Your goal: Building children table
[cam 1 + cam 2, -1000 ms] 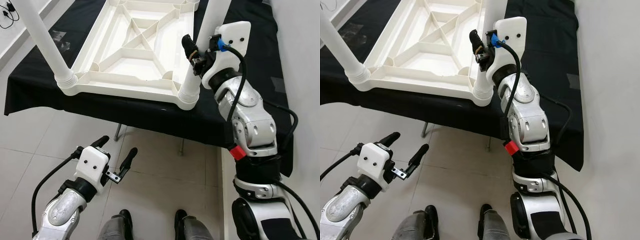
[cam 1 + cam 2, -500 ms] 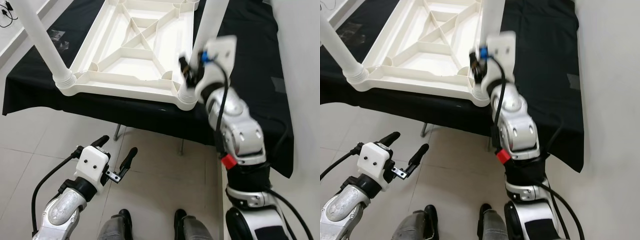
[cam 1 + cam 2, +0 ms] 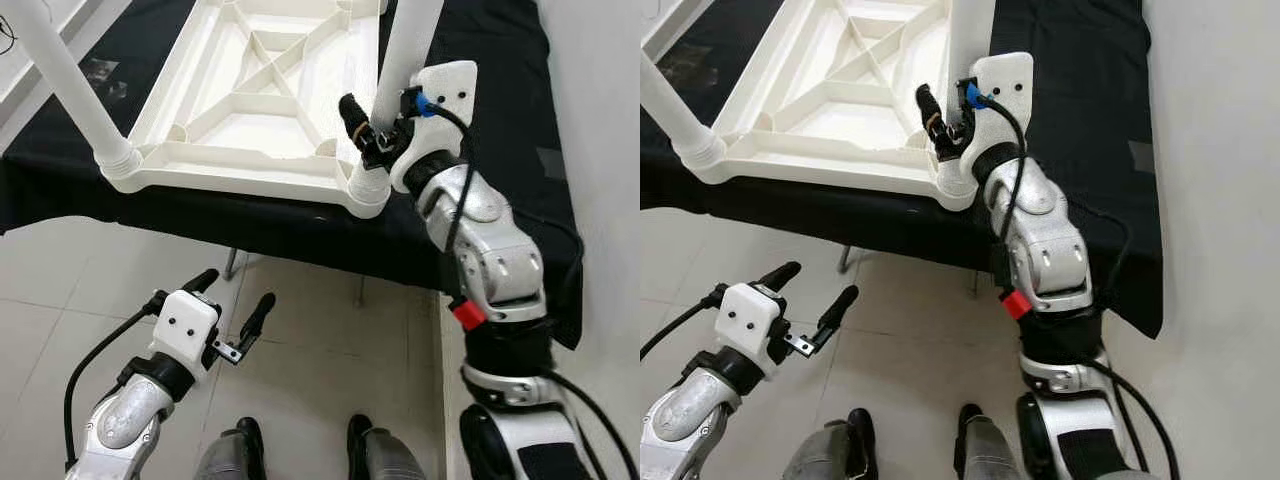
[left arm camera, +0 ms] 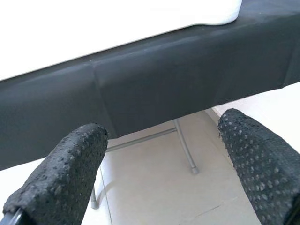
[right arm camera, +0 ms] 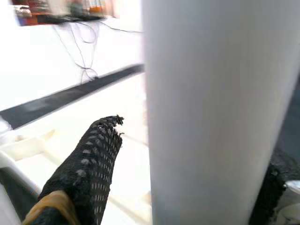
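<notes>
Pincer on my right arm (image 3: 368,128) is up at the near right corner of the overturned white children's table top (image 3: 265,95), its two black fingers spread around the white leg (image 3: 405,55) that stands in that corner's socket. From the right wrist view the leg (image 5: 215,108) rises between the fingers, one textured finger (image 5: 86,164) apart from it on one side and the other just showing at its far side; I cannot tell whether either pad touches the leg.

Largest before me is the counter (image 3: 500,130), draped in a black cloth that hangs over its near edge. The table top lies on it underside up, ribs and cross braces showing, its near rim close to the counter's edge. A second white leg (image 3: 65,85) stands tilted in the near left corner socket.

Below the counter is pale tiled floor (image 3: 320,330), with a thin metal counter leg (image 4: 185,145) seen under the cloth.

My left pincer (image 3: 232,312) hangs at about the height of the counter's top, well apart from the counter, its fingers open and holding nothing. In the left wrist view both fingertips (image 4: 61,173) frame the cloth's edge. A person's two feet (image 3: 300,455) show at the lower edge.
</notes>
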You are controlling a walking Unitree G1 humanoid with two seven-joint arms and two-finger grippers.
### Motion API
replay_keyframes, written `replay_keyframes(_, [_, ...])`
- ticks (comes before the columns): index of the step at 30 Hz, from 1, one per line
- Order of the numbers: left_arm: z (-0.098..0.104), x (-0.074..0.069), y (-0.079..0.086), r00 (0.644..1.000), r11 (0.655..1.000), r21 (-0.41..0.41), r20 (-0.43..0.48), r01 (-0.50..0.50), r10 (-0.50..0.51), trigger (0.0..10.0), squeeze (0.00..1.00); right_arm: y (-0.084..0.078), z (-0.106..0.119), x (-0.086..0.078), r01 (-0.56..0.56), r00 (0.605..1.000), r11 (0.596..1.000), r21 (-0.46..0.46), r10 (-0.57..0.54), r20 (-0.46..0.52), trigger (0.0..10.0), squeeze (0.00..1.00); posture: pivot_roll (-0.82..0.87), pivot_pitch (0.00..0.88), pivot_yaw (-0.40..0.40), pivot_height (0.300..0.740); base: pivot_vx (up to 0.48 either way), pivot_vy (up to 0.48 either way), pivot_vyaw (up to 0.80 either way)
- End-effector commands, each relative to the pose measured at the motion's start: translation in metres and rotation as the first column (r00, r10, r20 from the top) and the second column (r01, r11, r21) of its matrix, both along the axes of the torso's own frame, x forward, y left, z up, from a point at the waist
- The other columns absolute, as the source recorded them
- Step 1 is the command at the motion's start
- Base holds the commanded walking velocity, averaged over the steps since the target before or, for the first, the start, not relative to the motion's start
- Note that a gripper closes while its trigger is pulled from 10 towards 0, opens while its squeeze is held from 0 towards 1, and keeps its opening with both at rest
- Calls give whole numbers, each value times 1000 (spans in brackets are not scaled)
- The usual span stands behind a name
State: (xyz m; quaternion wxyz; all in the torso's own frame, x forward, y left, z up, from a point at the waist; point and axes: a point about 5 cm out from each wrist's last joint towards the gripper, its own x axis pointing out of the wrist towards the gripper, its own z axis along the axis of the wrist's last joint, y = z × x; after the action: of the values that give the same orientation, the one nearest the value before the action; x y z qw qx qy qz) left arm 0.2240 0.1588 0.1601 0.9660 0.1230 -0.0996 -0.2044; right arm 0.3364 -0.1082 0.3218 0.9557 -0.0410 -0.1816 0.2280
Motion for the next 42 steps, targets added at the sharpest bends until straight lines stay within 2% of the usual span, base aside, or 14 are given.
replay_keyframes(1, [-9, -2, -1, 999, 1000, 13, -34, 0, 1, 10000, 0, 7, 6, -4, -69, 997, 998, -7, 69, 37, 10000, 0, 17, 317, -33, 740, 0, 0, 0])
replay_keyframes(4, [-9, -3, -2, 999, 1000, 12, -34, 0, 0, 10000, 0, -2, 24, -4, -265, 957, 954, -137, 277, 81, 10000, 0, 23, 313, -37, 740, 0, 0, 0])
replay_keyframes(9, [-9, -4, -3, 999, 1000, 12, -33, 0, 0, 10000, 0, -11, 30, 2, -274, 949, 930, -246, 303, 88, 10000, 0, 28, 314, -42, 740, 0, 0, 0])
replay_keyframes(10, [-9, -4, -3, 999, 1000, 12, -33, 0, 0, 10000, 0, -11, 29, 2, -318, 934, 908, -271, 349, 73, 4863, 0, 28, 314, -42, 740, 0, 0, 0])
replay_keyframes(11, [-9, -4, -3, 999, 1000, 12, -33, 0, 0, 10000, 0, -10, 29, 1, -357, 920, 891, -282, 387, 61, 4863, 0, 28, 314, -42, 740, 0, 0, 0])
replay_keyframes(12, [-8, -4, -3, 999, 1000, 12, -32, 1, 0, 10000, 0, -11, 28, 1, -387, 908, 875, -291, 417, 47, 0, 0, 30, 321, -42, 740, 0, 0, 0])
replay_keyframes(21, [-7, -6, -3, 1000, 1000, 12, -32, 0, 1, 10000, 0, -16, 25, 9, -437, 886, 841, -317, 464, 10, 0, 0, 30, 330, -44, 740, 0, 0, 0])
replay_keyframes(24, [-7, -7, -2, 999, 1000, 12, -33, -2, 2, 10000, 0, -15, 15, 15, -362, 929, 895, -260, 370, -19, 0, 0, 28, 336, -45, 740, 0, 0, 0])
replay_keyframes(27, [-7, -7, -2, 999, 1000, 12, -33, -2, 2, 10000, 0, -15, 13, 16, -347, 936, 903, -254, 352, -24, 0, 0, 28, 336, -45, 740, 0, 0, 0])
replay_keyframes(30, [-7, -7, -1, 999, 1000, 11, -34, -4, 4, 10000, 0, -15, -20, 27, -75, 989, 975, -209, 46, -137, 0, 0, 22, 338, -47, 740, 0, 0, 0])
replay_keyframes(31, [-7, -7, -1, 999, 1000, 11, -34, -4, 4, 10000, 0, -15, -20, 27, -75, 989, 975, -209, 46, -137, 0, 0, 22, 338, -47, 740, 0, 0, 0])
replay_keyframes(33, [-7, -7, -1, 999, 1000, 11, -33, -4, 4, 10000, 0, -22, -53, 23, 187, 945, 969, -160, -222, -241, 0, 0, 27, 339, -40, 740, 0, 0, 0])
replay_keyframes(36, [-8, -7, -1, 999, 1000, 13, -34, -4, 5, 10000, 0, -17, -61, 18, 288, 911, 953, -96, -303, -279, 0, 0, 27, 336, -33, 740, 0, 0, 0])
replay_keyframes(42, [-8, -6, -2, 999, 1000, 11, -37, -1, 2, 10000, 0, -4, -61, 15, 254, 921, 966, -59, -260, -291, 0, 0, 19, 330, -40, 740, 0, 0, 0])
